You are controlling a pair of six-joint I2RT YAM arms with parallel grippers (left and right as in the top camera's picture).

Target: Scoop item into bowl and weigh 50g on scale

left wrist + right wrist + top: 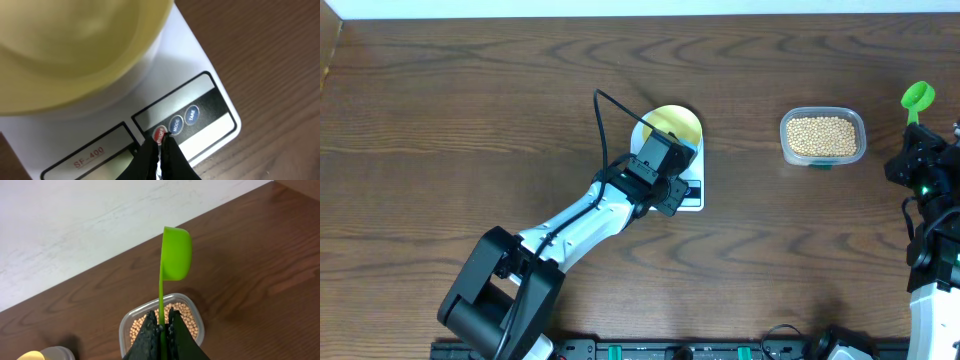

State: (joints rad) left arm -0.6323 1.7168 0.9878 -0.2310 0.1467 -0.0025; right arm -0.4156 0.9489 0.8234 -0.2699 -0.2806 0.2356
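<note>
Overhead: the bowl [676,122] sits on the scale [693,197], mid-table. The left arm [590,215] reaches over the scale's front edge and covers part of both. The part of the bowl that shows is plain yellow, with no beans in it. The beans [822,132] fill the clear tub [786,142], well apart to the right. A green scoop [917,97] is up at the right edge, beyond the tub.

Left wrist: the left gripper [160,145] has its jaws pressed together, holding nothing. The tips rest on or just over the red button [159,133], next to the MODE button [175,124] and the TARE button [192,114]. No reading can be made out. The bowl's rim and part of its empty inside show here.

Right wrist: the right gripper [161,317] is clamped on the scoop's thin handle. The cup is tipped sideways, off to the right of the tub, and I see no beans in it.

Status: the bowl is placed and the scoop is in hand. The scale is likely being switched on or zeroed. Scooping, pouring and trimming to the target weight are all yet to do.
</note>
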